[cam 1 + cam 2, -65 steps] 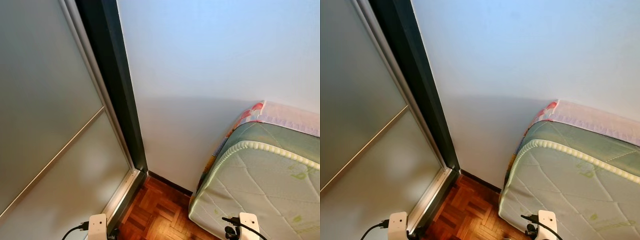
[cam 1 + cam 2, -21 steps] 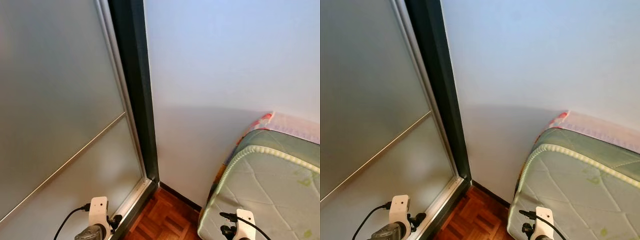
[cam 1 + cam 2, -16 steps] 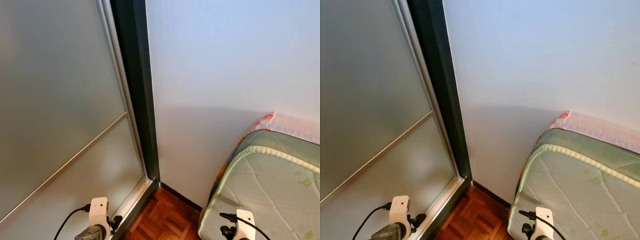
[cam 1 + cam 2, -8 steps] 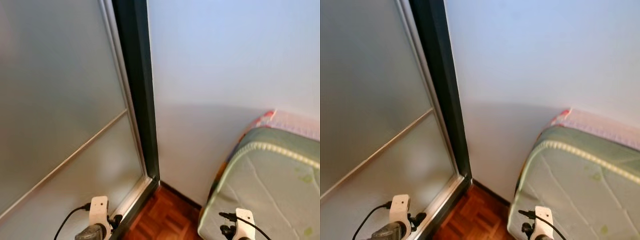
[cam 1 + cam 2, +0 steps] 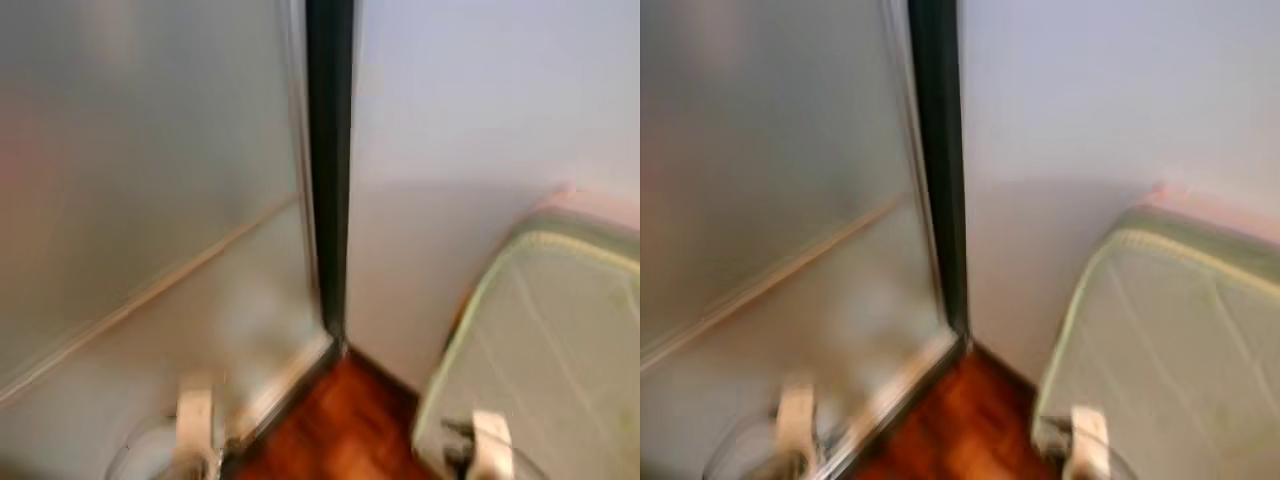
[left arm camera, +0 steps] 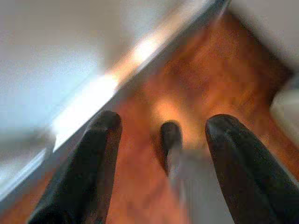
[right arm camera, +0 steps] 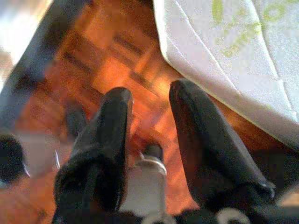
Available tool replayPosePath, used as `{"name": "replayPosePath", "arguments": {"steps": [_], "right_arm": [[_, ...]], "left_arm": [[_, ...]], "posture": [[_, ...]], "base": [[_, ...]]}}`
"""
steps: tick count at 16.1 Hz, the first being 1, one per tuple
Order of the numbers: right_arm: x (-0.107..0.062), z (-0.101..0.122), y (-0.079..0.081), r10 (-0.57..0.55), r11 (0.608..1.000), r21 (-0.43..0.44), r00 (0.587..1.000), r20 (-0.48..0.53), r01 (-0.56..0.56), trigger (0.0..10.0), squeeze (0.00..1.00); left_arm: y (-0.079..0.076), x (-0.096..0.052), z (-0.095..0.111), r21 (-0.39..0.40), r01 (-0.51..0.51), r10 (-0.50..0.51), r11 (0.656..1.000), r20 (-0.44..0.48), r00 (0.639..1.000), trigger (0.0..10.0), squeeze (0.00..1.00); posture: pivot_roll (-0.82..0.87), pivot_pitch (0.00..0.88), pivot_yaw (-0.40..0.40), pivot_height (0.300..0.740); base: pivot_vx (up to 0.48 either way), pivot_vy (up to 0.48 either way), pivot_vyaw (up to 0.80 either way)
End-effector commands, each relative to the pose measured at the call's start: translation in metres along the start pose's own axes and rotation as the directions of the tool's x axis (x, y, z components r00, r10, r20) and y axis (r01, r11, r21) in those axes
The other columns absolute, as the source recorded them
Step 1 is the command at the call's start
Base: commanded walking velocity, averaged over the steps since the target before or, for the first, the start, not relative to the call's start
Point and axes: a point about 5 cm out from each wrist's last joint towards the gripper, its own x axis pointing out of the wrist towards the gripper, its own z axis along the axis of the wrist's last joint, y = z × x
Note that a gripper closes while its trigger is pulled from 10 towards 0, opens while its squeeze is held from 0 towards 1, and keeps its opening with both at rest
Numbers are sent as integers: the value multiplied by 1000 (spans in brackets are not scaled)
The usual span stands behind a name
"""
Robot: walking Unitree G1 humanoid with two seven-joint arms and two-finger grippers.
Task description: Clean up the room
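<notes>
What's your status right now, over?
Left tool open, empty, over wood floor. Right tool open beside mattress. Nothing to tidy visible; view blurred.

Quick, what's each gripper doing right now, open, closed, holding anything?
Left gripper: open, nothing between its fingers, wooden floor below.
Right gripper: open, holding nothing, over the floor beside the mattress.

No readable text, labels, brands or numbers. Green marks on mattress (image 7: 243,42) cover too blurred to read; head views motion-blurred.
</notes>
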Motion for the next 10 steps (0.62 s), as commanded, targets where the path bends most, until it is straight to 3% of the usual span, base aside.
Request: {"name": "replayPosePath", "arguments": {"steps": [1, 10], "right_arm": [[0, -4, 5, 13, 1000, 4, 1000, -14, -13, 10000, 0], [0, -4, 4, 15, 1000, 5, 1000, -15, -15, 10000, 0]], "left_arm": [[2, 2, 19, 13, -7, 6, 1000, 52, 999, 10000, 0], [1, 2, 19, 8, -7, 6, 1000, 49, 999, 10000, 0]], "posture": [[-71, 0, 41, 740], [-70, 0, 37, 740]], "base": [[-266, 0, 0], [-264, 0, 0]]}}
